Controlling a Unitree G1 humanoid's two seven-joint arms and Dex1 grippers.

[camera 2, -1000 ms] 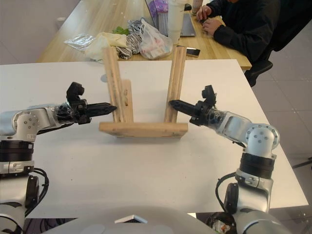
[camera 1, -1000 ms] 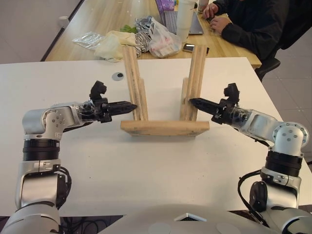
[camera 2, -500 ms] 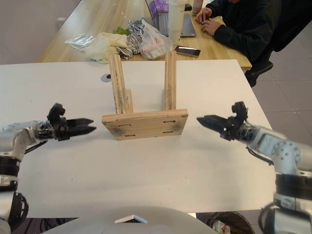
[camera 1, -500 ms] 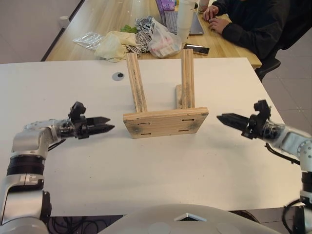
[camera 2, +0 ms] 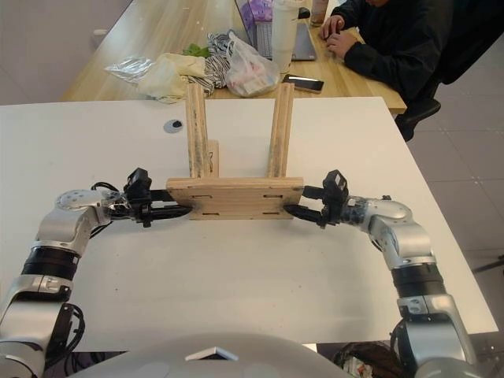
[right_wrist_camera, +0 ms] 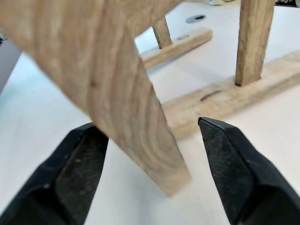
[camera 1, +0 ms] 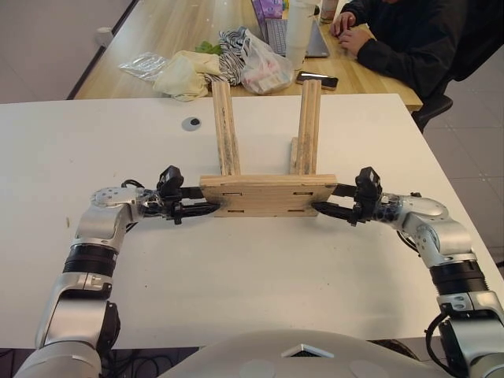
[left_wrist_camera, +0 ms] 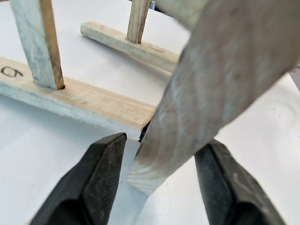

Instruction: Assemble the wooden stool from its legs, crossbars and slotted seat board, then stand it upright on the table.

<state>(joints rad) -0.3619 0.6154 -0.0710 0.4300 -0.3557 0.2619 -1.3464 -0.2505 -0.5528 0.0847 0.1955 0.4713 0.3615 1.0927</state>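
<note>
No legible brand or label anywhere. Just a dark handwritten mark [left_wrist_camera: 9,71] on a pale wooden rail in the left wrist view, cut off at the edge and not readable for certain.

Mid-way across the white table [camera 1: 236,276]: the wooden stool [camera 1: 268,157], tipped on its side. Seat board [camera 1: 268,195] on edge, slotted face toward the robot, four small slots showing. Two legs [camera 1: 225,126] stretching away from the board toward the far edge, with a short crossbar [camera 1: 294,153] low beside the right one.

Left pincer [camera 1: 211,201] closing, fingers [left_wrist_camera: 101,173] spread above and below the left end of the seat board, a gap visible on at least one side. Right pincer [camera 1: 324,200] likewise closing, spread astride the right end, clear of the wood on both faces in the right wrist view.

Near the far left of the white table, a small round grey disc [camera 1: 190,124].

Beyond, butted against the far edge, a long wood-grain table [camera 1: 150,31] carrying clear plastic bags [camera 1: 142,63], a zebra-striped cloth [camera 1: 235,43], a laptop [camera 1: 276,31], a tall pale cup [camera 1: 298,31] and a phone [camera 1: 315,79]. Grey floor [camera 1: 47,39] to the left of it.
</note>
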